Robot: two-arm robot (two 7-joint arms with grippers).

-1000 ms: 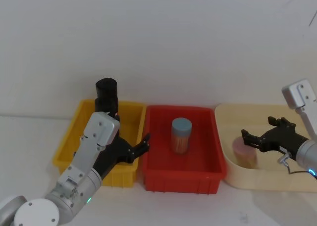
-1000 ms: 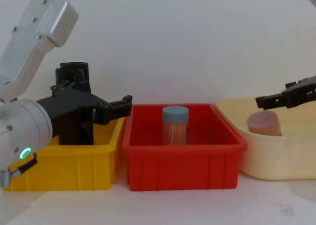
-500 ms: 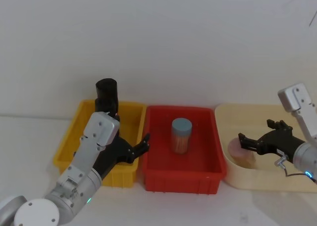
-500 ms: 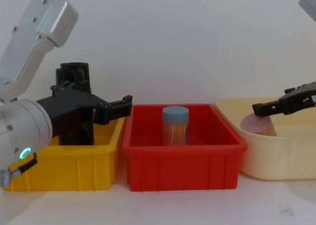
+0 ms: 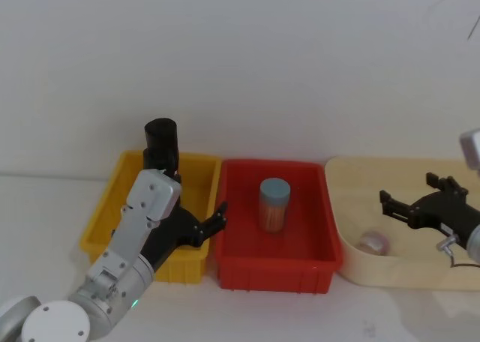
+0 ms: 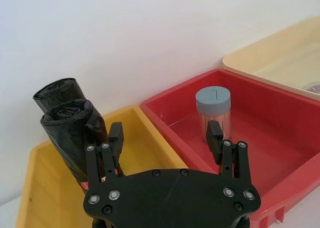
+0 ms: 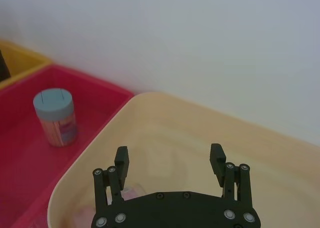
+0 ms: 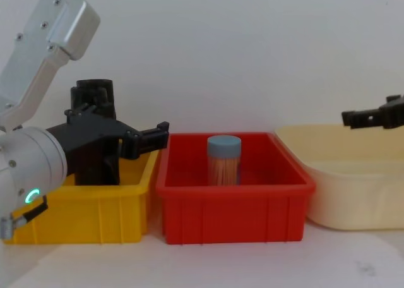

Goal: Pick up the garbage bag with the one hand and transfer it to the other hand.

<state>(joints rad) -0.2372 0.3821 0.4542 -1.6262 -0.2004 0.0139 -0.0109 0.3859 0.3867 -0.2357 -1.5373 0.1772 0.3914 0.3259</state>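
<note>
Reaching left gripper (image 6: pixel 165 133): sits at the lower left of the head view, over the right side of the yellow bin. Its fingers are spread wide and hold nothing. One fingertip (image 5: pixel 219 211) pokes out by the red bin's left rim. A green light glows on its wrist at the lower left of the chest view.
Garbage bag (image 5: pixel 160 143): a black roll standing upright at the back of the yellow bin, left of centre in the head view. Its top rises above the bin's rim. In the left wrist view it stands ahead of the gripper, close by one finger, not between the two. Whether it touches that finger, I cannot tell.
Yellow bin (image 8: pixel 82 215): leftmost of the three containers, side by side with the red bin.
Red bin (image 8: pixel 233 209): in the middle of the frame, between the yellow bin and the cream tub.
Jar (image 5: pixel 274 205): clear with a blue-grey lid, upright near the middle of the red bin.
Cream tub (image 8: pixel 353 199): at the right of the frame, just beside the red bin.
Pink object (image 5: pixel 373 243): small and roundish, lying low in the tub's left part.
Right gripper (image 7: pixel 169 153): at the right edge of the head view, above the cream tub. Its fingers are apart and empty, above the pink object and clear of it.
</note>
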